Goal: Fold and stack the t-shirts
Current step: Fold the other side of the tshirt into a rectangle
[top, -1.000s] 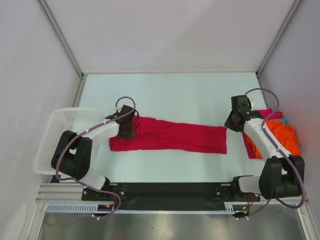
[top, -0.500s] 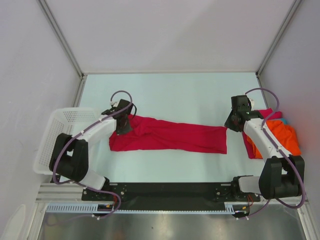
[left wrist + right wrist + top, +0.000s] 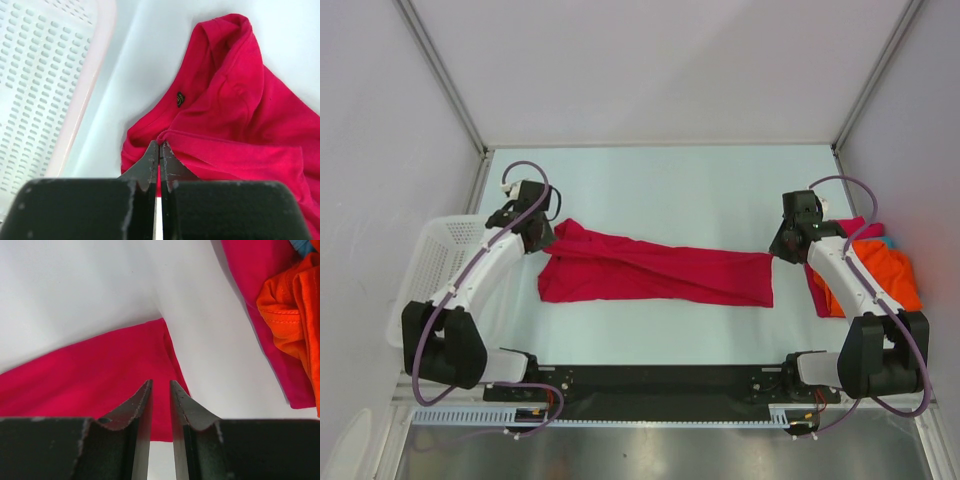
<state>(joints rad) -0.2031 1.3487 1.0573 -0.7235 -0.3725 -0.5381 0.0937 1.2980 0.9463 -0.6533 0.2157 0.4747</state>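
Note:
A crimson t-shirt (image 3: 660, 275) lies stretched left to right across the table, its collar end (image 3: 235, 85) bunched at the left. My left gripper (image 3: 545, 240) is shut at that end, its tips (image 3: 160, 144) pinching a raised fold of the cloth. My right gripper (image 3: 782, 250) hovers over the shirt's far right corner (image 3: 150, 340). Its jaws (image 3: 160, 382) stand narrowly open, with nothing between them. At the right edge sits a pile of t-shirts: orange (image 3: 885, 270) on top, magenta-pink (image 3: 817, 290) beneath, and a sliver of teal (image 3: 888, 242).
A white lattice basket (image 3: 470, 220) stands at the table's left edge, just beside the left arm, and its rim (image 3: 95, 65) shows in the left wrist view. Pale walls close in the table on three sides.
The left gripper rose, moving back and to the left, pulling the shirt's collar end into a peak. The right arm stayed where it was.

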